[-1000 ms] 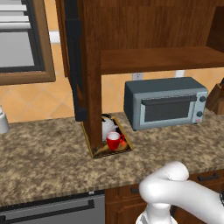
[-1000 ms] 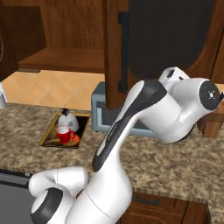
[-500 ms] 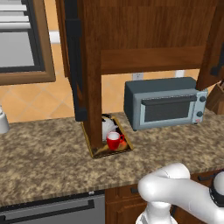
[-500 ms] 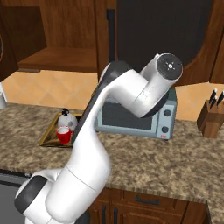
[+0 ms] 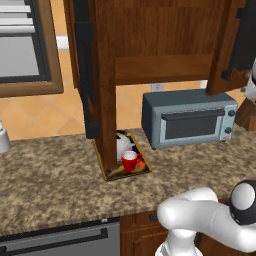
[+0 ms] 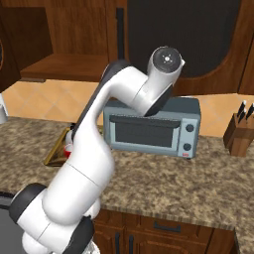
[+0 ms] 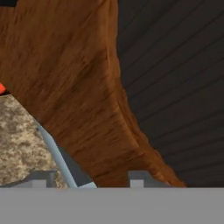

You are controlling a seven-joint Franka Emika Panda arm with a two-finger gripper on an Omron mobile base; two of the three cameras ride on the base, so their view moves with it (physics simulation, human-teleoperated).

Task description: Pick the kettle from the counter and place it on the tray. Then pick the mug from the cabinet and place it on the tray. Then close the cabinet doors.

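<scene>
With the kettle (image 5: 123, 145) and red mug (image 5: 131, 160) already on the tray (image 5: 114, 173) on the bench (image 5: 50, 185), the arm, fingers (image 7: 136, 178) part-spread and empty against the right-hand cabinet door (image 7: 92, 87), apparently must next swing it shut.

Dark wood-framed cabinet door (image 7: 83, 87) sits close ahead of the gripper (image 7: 89, 179), with its black panel on the right side of the hand view. Speckled granite counter (image 7: 17, 140) lies beyond, at the left of that view. On the counter, the grey toaster oven (image 5: 187, 117) stands under the cabinet. The gold-rimmed tray (image 5: 107, 172) lies left of the oven, well away from the gripper. The red mug (image 5: 130, 160) sits on the tray, with the squat white kettle (image 5: 124, 145) just behind it.
</scene>
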